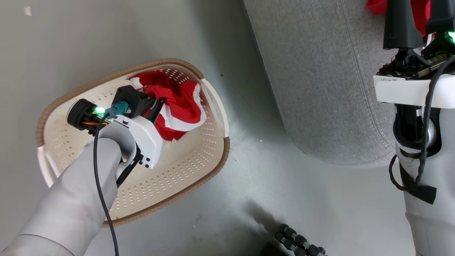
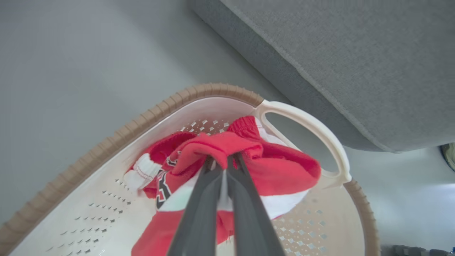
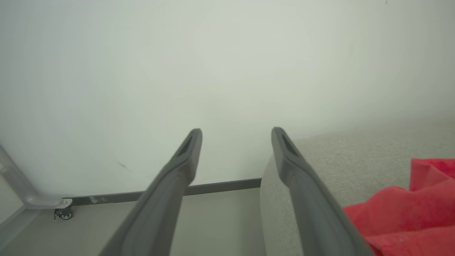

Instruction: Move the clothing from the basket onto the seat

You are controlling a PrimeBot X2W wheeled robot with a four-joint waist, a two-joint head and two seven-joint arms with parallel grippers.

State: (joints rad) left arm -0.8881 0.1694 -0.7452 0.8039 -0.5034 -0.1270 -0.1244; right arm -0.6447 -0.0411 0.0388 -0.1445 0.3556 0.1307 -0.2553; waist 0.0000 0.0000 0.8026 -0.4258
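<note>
The left jaws pinch a fold of the clothing [image 2: 277, 167] down in the basket [image 2: 142, 117], the seat [image 2: 355, 53] lying near on its right, where the right jaws hang wide open, empty.

Red clothing in two places: one piece in the basket, one on the seat.

The basket [image 1: 185, 170] is an oval of cream-white perforated plastic with a brown woven-look rim and a white loop handle [image 2: 312, 124]. It stands on the floor near the seat [image 1: 320, 89] without touching it. The red garment [image 1: 181, 103] lies crumpled at the basket's end nearest the seat, under that handle. It has broad white stripes, a white ribbed cuff and black-and-white lettering, and one fold is drawn up into a peak. The seat is a large grey fabric block with a rounded corner and stitched seams. The second red piece [image 3: 408, 209] lies rumpled on the seat's top, partly hidden.
</note>
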